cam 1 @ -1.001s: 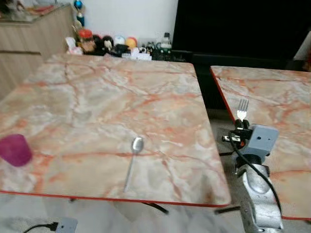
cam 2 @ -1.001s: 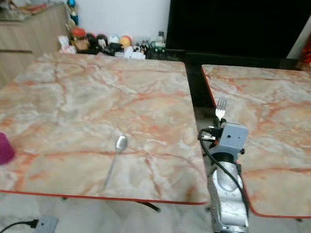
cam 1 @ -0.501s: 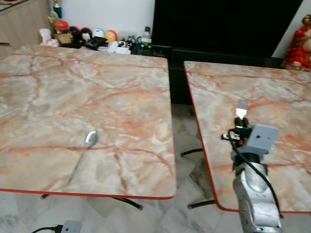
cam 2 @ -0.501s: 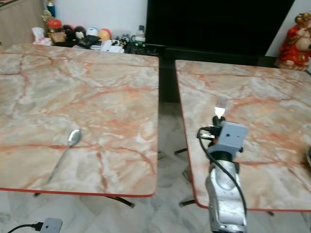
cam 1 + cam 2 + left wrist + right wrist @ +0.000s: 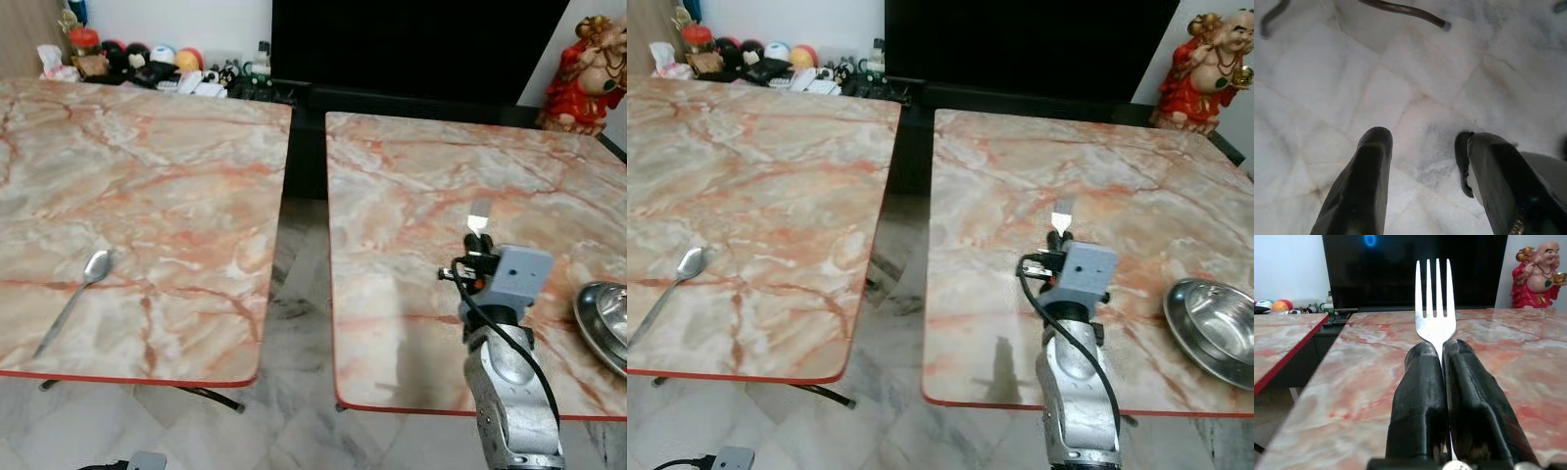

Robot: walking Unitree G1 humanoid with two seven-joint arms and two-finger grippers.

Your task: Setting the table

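Above the near part of the right-hand marble table (image 5: 1019,176), the right gripper (image 5: 1442,357) holds a fork (image 5: 1435,303). Both black fingers are pressed flat against the fork's neck with no gap between them. The tines project straight ahead of the fingertips; the handle is hidden between the fingers.

The fork is thin polished metal with four tines. It is likely light, rigid and slippery, so a grip low on the neck, as here, should resist twisting. It should tolerate a firm set-down.

Beyond the gripper on its right side, a shallow steel bowl (image 5: 1215,328) sits near the middle of the table's near edge. Well to the gripper's left, across the gap between tables, a metal spoon (image 5: 73,299) lies on the second table (image 5: 147,166). Both tabletops are glossy, pink-veined marble pattern with red edging.

The left gripper (image 5: 1422,161) hangs over pale floor tiles (image 5: 1327,73), fingers apart, holding nothing.
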